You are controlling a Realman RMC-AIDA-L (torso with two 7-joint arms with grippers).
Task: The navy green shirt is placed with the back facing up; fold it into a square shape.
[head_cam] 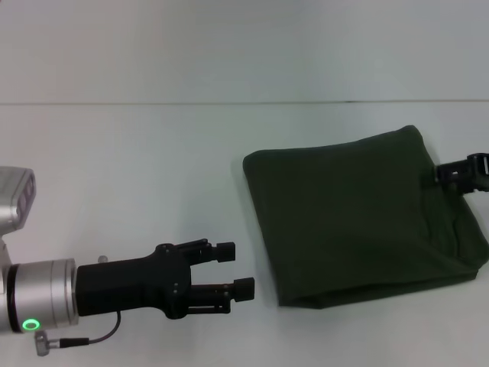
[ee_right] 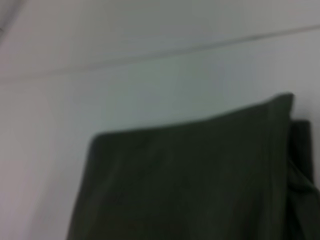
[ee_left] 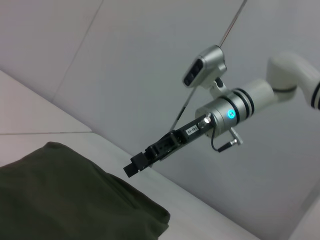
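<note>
Shirt [head_cam: 359, 218] lies folded on the white desk [head_cam: 153, 168], in a shape close to a square, with its plain dark green side up. No letters or print can be read on the cloth in any view. It has several layers: along the edge nearest the robot the layers make a thick lip, and on the side toward the right gripper [head_cam: 457, 173] an under layer comes out a little past the top one.

The left gripper [head_cam: 235, 269] hangs low over the bare desk, pointing toward the shirt. The shirt is near it, just ahead of its fingertips, but not touching. Its two black fingers [head_cam: 225, 250] stand apart with a clear gap between them, and they hold nothing. On the silver wrist behind it a small green ring light [head_cam: 30, 324] is lit.

The right gripper is at the far corner of the shirt, on the side away from the left gripper. In the head view its black tip meets the edge of the cloth there; in the left wrist view the tip [ee_left: 134, 167] seems to be just above the corner. I cannot tell if its fingers are open or closed, but they do not hold the cloth. A small white label [ee_left: 192, 131] sits on its black body, but the writing is too small to read. A blue light [ee_left: 231, 113] shows on its wrist.
</note>
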